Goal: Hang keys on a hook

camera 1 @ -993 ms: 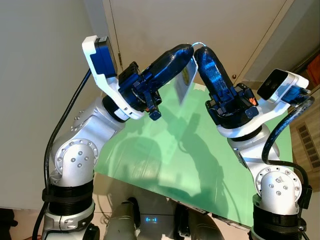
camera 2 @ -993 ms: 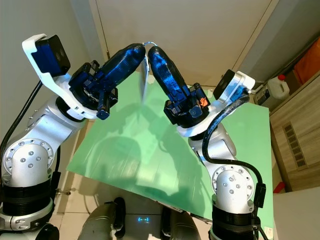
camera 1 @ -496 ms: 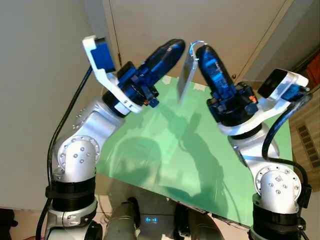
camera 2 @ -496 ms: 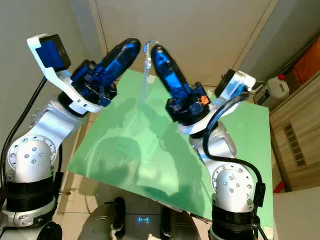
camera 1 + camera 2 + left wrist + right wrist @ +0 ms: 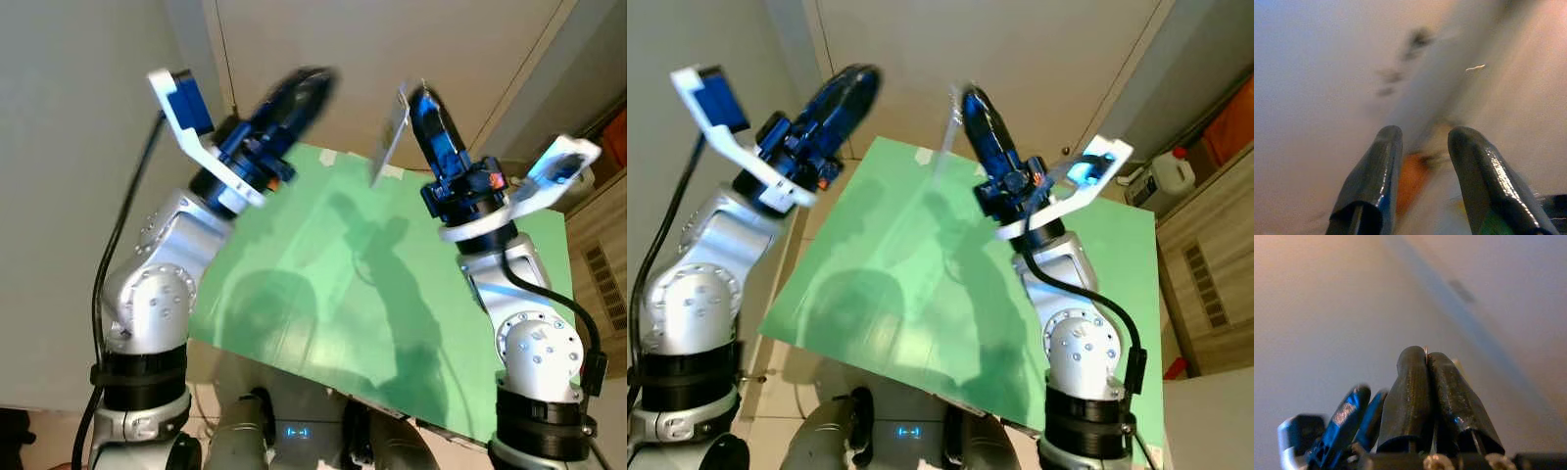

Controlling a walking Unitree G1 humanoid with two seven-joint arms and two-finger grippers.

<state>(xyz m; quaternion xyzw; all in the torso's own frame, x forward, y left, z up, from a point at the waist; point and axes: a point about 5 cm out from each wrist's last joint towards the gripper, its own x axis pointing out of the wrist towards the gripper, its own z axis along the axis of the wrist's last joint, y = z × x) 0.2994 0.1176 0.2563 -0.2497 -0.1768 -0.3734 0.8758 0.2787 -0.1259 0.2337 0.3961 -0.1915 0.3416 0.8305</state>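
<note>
The keys [image 5: 389, 147] were pinched in the closed right gripper [image 5: 423, 98], high above the green table [image 5: 323, 294]. They were judged light and dangly, best held by the ring. The left gripper [image 5: 312, 80] was parted, empty.

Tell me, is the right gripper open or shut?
Shut: the right gripper's fingers press together on a thin metal ring, the tag hanging below.

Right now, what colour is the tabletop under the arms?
Light green; the tabletop shows best in the right eye view.

Standing before pale beige cupboard doors [image 5: 392, 39] meeting a plain grey wall [image 5: 78, 196]. Lying below, a green table top [image 5: 921, 284] catching bright light and shadows. Sitting off to the right, a white jug [image 5: 1161, 176] beside wooden slats [image 5: 1205, 284].
</note>
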